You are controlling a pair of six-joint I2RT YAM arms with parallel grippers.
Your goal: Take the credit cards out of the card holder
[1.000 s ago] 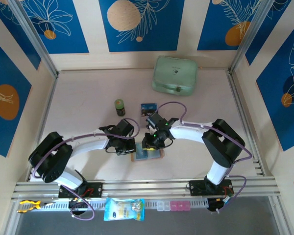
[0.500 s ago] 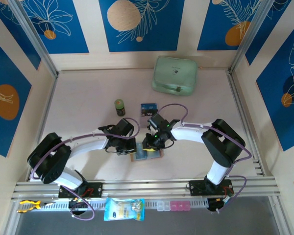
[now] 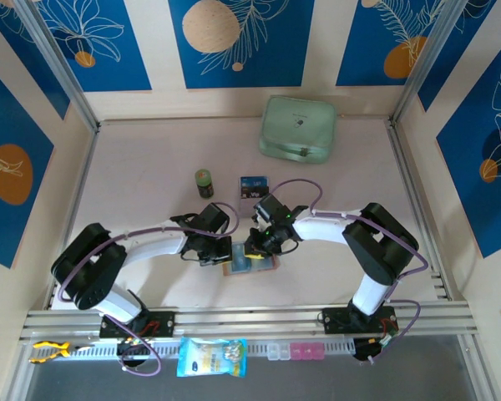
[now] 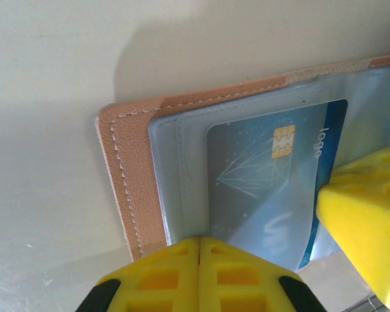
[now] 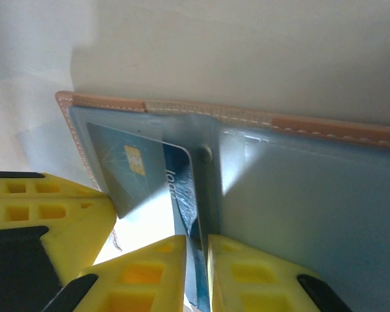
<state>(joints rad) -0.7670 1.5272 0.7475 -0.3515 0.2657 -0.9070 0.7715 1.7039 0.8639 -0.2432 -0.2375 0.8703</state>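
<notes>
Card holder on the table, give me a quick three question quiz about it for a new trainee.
1. True or false: the card holder lies closed on the table.
2. Which gripper is pinching the chip card? A) left B) right C) neither
3. How many blue cards lie loose on the table, apart from the holder?
Key: 1. False, it lies open. 2. C, the right gripper is still part open around the card's edge while the card is partly in the pocket. 3. One, the loose card near the green bottle.
</notes>
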